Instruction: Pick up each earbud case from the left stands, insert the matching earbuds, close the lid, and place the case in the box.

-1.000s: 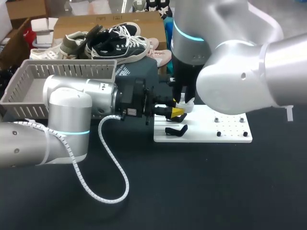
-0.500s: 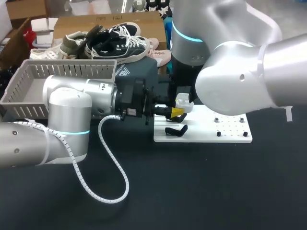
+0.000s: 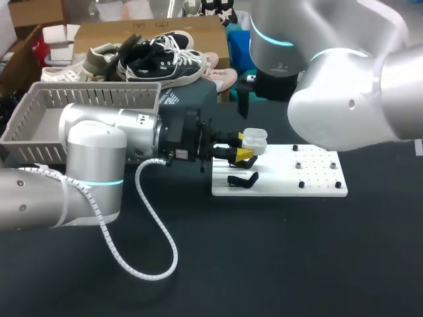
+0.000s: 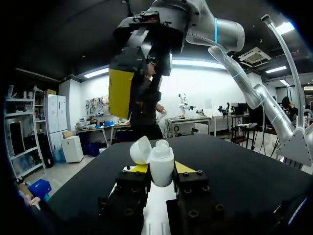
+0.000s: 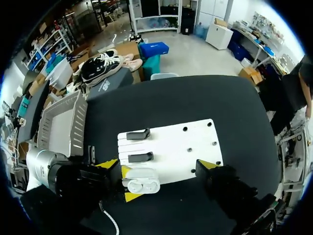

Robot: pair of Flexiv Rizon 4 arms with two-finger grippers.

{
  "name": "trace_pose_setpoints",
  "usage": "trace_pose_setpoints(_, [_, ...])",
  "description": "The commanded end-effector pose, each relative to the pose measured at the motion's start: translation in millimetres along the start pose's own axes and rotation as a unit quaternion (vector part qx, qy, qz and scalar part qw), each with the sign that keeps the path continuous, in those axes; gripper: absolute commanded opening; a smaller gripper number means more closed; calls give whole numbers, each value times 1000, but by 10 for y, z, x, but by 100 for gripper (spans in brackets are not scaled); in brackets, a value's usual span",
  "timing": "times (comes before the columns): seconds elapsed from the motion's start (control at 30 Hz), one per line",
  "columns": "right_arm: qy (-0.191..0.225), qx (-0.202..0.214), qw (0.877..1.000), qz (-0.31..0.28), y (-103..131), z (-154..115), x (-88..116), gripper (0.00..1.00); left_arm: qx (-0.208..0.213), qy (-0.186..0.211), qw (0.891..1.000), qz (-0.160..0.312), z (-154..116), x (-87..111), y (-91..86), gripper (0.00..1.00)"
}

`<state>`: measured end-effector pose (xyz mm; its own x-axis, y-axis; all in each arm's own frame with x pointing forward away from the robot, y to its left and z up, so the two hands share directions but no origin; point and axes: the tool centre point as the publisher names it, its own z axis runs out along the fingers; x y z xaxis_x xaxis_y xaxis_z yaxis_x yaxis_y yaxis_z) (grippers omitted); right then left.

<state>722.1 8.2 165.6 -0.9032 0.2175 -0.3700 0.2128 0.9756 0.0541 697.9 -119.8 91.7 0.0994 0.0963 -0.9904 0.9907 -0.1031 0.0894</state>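
Note:
A white earbud case with its lid tipped open is held over the left end of the white stand plate, and my left gripper is shut on it. From above, the case shows two earbuds seated in it. In the left wrist view the case stands upright between my yellow-tipped fingers. My right gripper hangs well above the case, wide open and empty, one yellow pad showing overhead. Two black stands on the plate carry nothing.
A grey slatted basket stands at the back left of the table, behind my left arm. Small black pegs dot the right half of the plate. A white coiled cable hangs from my left arm over the black tabletop.
My right gripper has opened wide and lifted up and to the right, away from the case. My left gripper keeps its hold in the same spot.

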Motion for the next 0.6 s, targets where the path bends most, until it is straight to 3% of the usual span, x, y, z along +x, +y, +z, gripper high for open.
trace_pose_setpoints(0.03, [-52,12,997,51,-71,78,-38,100,0,0,1000,0,-3,2,2,0])
trace_pose_setpoints(0.37, [-35,40,997,56,-181,340,-88,100,0,0,1000,0,-3,2,2,0])
trace_pose_setpoints(0.6, [-20,40,998,53,-201,366,-37,100,0,0,1000,0,-3,2,2,0])
